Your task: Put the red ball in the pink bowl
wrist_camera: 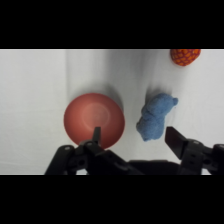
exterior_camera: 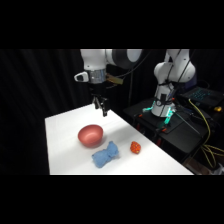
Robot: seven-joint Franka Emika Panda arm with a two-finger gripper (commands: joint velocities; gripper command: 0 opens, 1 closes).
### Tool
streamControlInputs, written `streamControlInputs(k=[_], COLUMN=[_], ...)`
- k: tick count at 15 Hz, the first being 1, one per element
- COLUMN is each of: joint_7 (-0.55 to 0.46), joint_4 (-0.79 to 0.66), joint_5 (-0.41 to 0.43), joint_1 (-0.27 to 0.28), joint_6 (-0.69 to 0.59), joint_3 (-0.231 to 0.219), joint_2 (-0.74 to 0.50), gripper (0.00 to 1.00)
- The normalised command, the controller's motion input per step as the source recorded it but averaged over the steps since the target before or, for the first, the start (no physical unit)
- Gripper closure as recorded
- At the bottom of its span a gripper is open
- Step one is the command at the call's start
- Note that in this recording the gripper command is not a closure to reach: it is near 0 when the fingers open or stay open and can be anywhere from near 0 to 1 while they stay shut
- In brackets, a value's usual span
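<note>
The pink bowl point(exterior_camera: 90, 135) point(wrist_camera: 93, 120) stands empty on the white table, left of centre. The red ball point(exterior_camera: 135, 147) point(wrist_camera: 185, 55), small and bumpy, lies on the table to the bowl's right, apart from it, cut by the top edge in the wrist view. My gripper point(exterior_camera: 102, 106) point(wrist_camera: 133, 136) hangs high above the table behind the bowl, open, with nothing between its fingers point(wrist_camera: 175, 139). Seen from the wrist, one fingertip overlaps the bowl's near rim and the other stands right of the blue stuffed toy.
A lumpy blue stuffed toy lies between the bowl and the ball, near the table's front. The table's right edge point(exterior_camera: 155, 145) runs close past the ball, with dark equipment and cables beyond it.
</note>
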Motion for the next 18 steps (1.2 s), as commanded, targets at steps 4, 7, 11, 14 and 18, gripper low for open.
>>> streamControlInputs(k=[4, 7, 11, 14, 18], joint_7=[0.02, 0.28, 0.35, 0.37, 0.35], joint_4=[-0.02, -0.43, -0.61, -0.59, -0.4], joint_5=[0.122, -0.103, -0.159, -0.174, -0.204], joint_1=[0.025, 0.078, 0.106, 0.084, 0.059], joint_6=[0.02, 0.3, 0.42, 0.41, 0.44], joint_3=[0.039, 0.043, 0.083, 0.103, 0.104], joint_2=[-0.09, -0.35, -0.46, -0.36, -0.08], gripper=[0.0, 0.0, 0.0, 0.0, 0.0])
